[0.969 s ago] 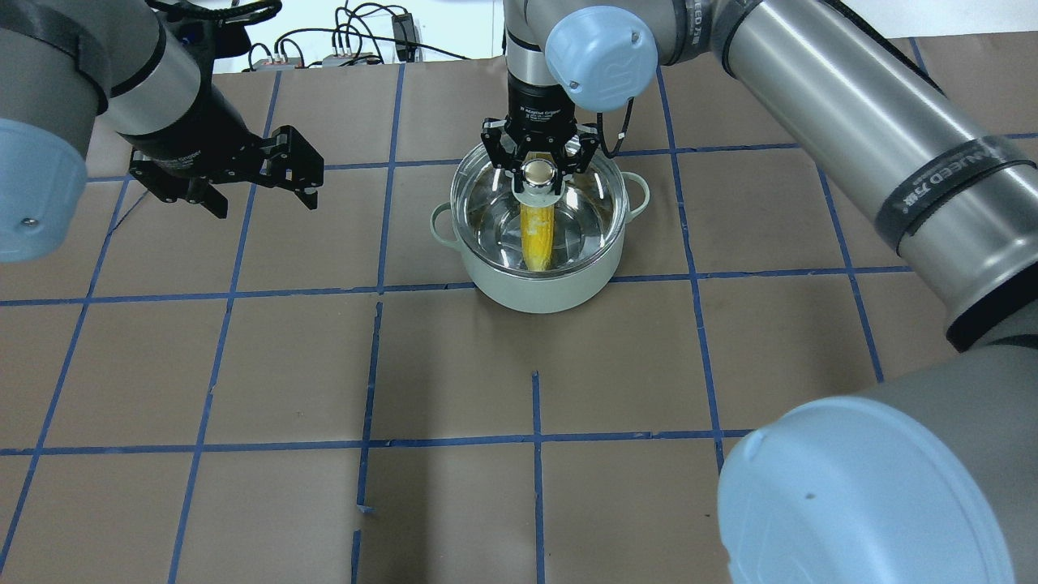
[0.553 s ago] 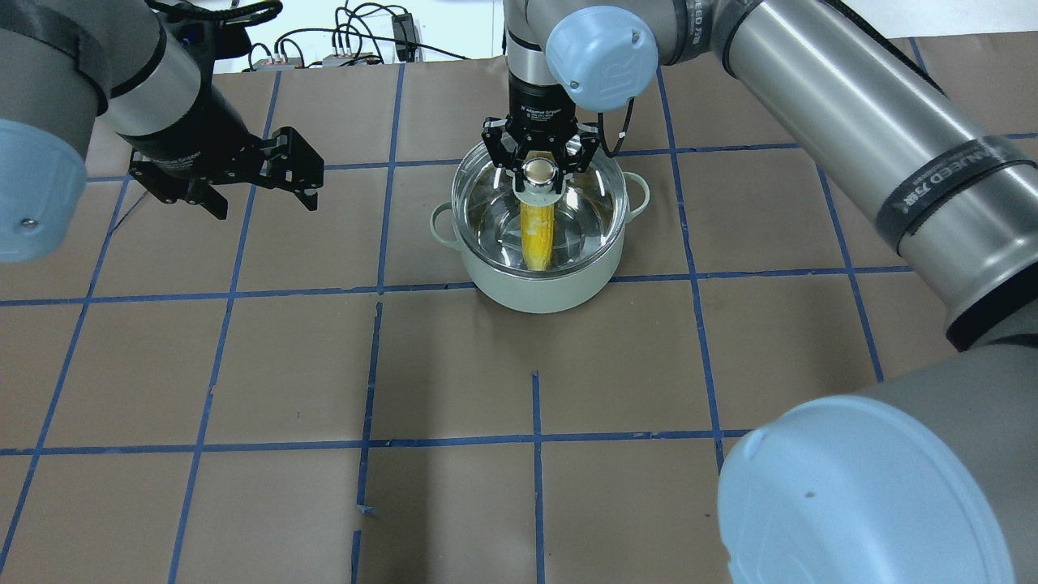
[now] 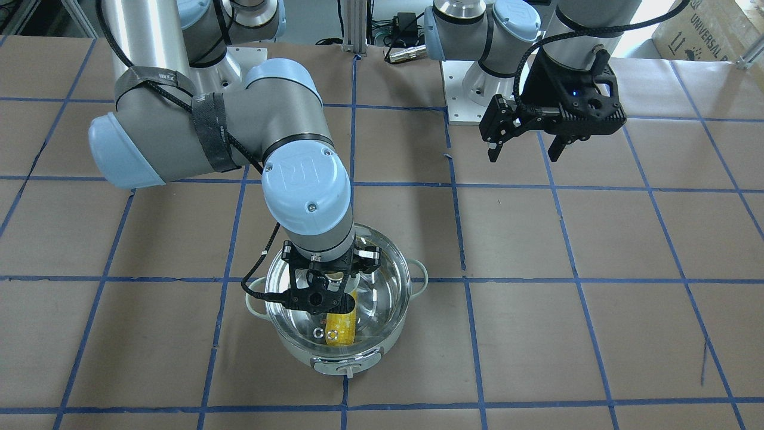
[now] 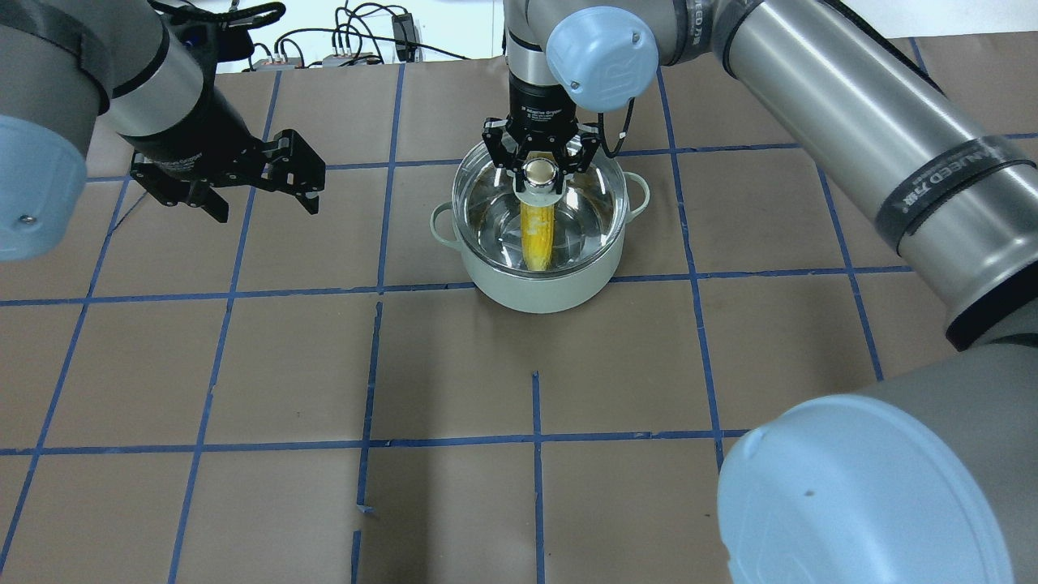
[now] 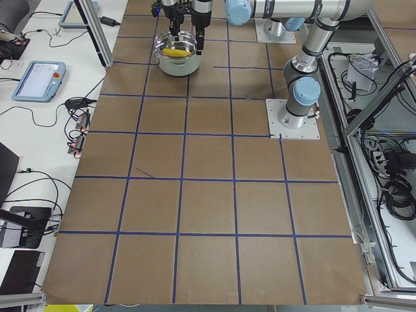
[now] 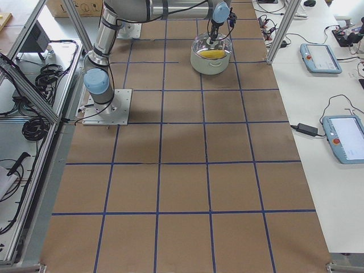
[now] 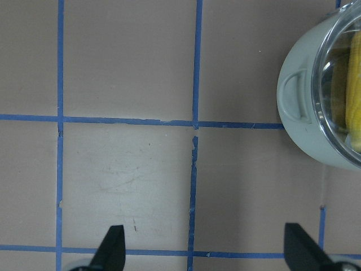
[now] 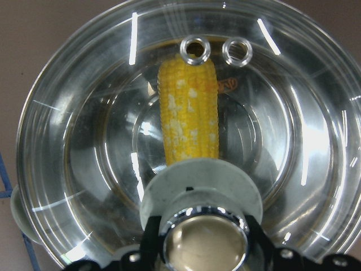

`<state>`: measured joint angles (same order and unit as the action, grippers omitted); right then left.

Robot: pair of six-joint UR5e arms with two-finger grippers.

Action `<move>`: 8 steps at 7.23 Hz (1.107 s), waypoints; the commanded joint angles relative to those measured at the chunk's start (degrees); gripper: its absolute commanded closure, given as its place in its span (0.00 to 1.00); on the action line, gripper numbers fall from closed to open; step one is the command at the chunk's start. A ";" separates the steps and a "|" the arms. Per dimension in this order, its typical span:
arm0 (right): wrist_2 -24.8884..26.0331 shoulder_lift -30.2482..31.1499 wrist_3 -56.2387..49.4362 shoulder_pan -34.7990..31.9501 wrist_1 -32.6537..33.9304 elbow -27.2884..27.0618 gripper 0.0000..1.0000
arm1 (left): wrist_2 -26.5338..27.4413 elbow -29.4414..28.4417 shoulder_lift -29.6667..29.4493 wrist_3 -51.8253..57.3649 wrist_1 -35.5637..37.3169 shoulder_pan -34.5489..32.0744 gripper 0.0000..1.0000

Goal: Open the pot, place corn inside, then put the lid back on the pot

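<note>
Two things decide how the round clear glass lid (image 8: 293, 141) will handle. It is stiff, slick and breakable, probably weighty for its size. Its one sound hold is the shiny metal ball knob (image 8: 204, 240) at its centre, since the rim lies flush on the round pale mint-white pot (image 4: 535, 294). As far as the wrist view shows, the right gripper (image 4: 539, 174) has its jaws closed against the knob's two sides. The lid rests level on the pot, on the far middle of the brown paper-covered table (image 4: 616, 365). A ball can swivel between flat pads, so a straight, gentle release seems wise. Under the glass the yellow toy corn cob (image 8: 189, 113) lies on the steel floor; it is likely light, hard plastic. The left gripper (image 4: 266, 195) hangs wide open and empty, well apart from the pot. Legible writing: "UR" on a blue joint cap (image 3: 304, 179) and "UNIVERSAL" on a cardboard box (image 3: 710, 24). The gripper's own label is too small to read.
</note>
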<state>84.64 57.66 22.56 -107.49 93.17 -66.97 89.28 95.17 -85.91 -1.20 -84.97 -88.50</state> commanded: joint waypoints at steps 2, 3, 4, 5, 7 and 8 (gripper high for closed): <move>-0.08 0.00 -0.06 0.00 -0.44 0.00 0.50 | 0.01 -0.86 0.56 -0.03 -4.06 -0.27 0.00; 0.00 0.00 0.03 -0.09 -0.44 0.00 0.46 | -0.07 -0.43 0.57 -0.03 -3.98 -0.27 0.00; 0.00 0.00 0.03 -0.09 -0.44 0.00 0.44 | -0.08 -0.42 0.57 -0.03 -3.98 -0.27 0.00; 0.18 0.00 -0.06 -0.09 -0.44 0.00 0.43 | -0.08 -0.16 0.57 -0.03 -3.89 -0.27 0.00; 0.18 0.00 -0.14 -0.09 -0.53 -0.09 0.32 | -0.08 0.10 0.56 -0.03 -3.89 -0.36 0.00; 0.18 0.00 -0.06 -0.17 -0.62 -0.09 0.29 | -0.16 0.19 0.22 -0.12 -3.45 -0.36 0.00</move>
<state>84.81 57.66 22.47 -107.60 92.64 -67.03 89.19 95.22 -85.46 -1.25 -88.75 -88.84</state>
